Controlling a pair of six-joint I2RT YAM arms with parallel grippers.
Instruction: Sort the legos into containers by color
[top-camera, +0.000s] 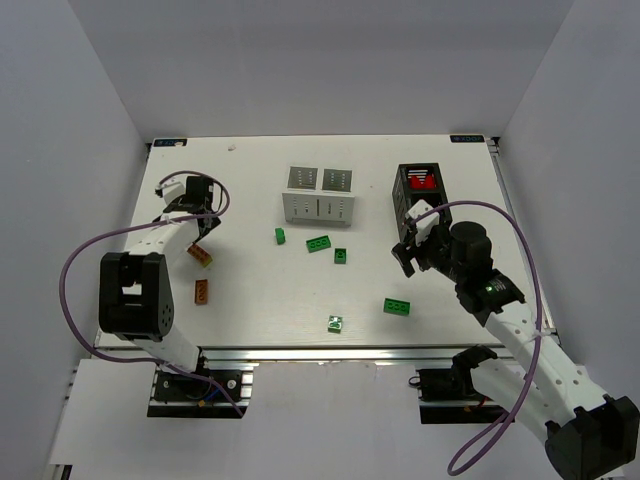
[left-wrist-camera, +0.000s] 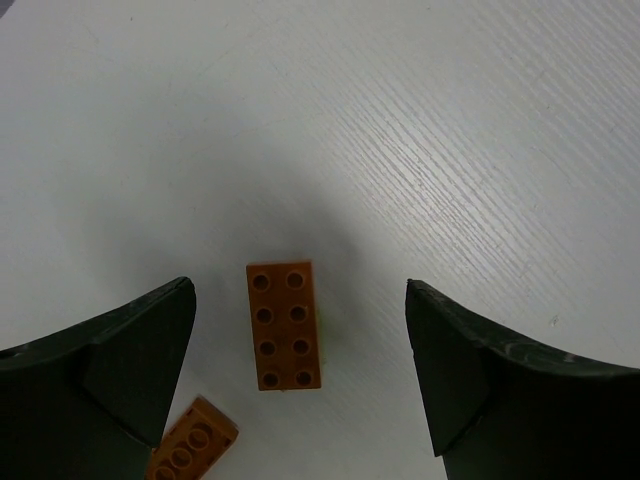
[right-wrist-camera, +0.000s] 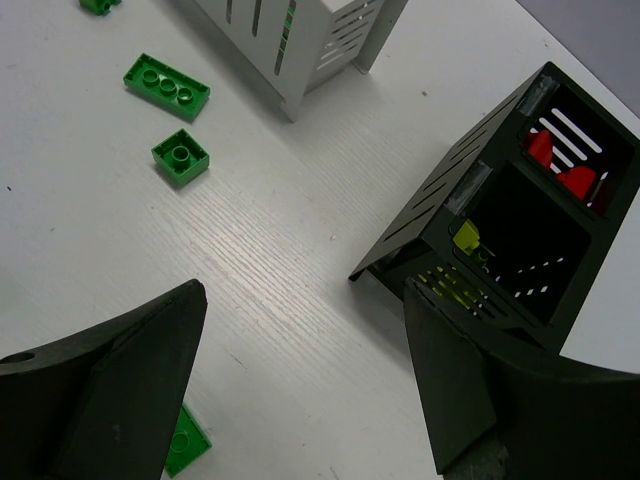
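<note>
Our left pincer (left-wrist-camera: 298, 290) hangs open over an orange brick (left-wrist-camera: 285, 325) near the left edge of the surface (top-camera: 250, 300). Our right pincer (right-wrist-camera: 305, 300), open too, hovers beside the black box (right-wrist-camera: 440, 215), which holds red bricks (right-wrist-camera: 560, 165) and, seemingly, a yellow-green brick (right-wrist-camera: 466, 237).

In the left wrist view an orange brick (left-wrist-camera: 195, 440) is cut off by the bottom edge and sits partly behind a finger (left-wrist-camera: 120, 370) of the left gripper (left-wrist-camera: 298, 290). In the right wrist view a green brick (right-wrist-camera: 192, 440) is half hidden by a finger (right-wrist-camera: 110, 390) of the right gripper (right-wrist-camera: 305, 285), and the white box (right-wrist-camera: 300, 50) runs off the top edge.
</note>
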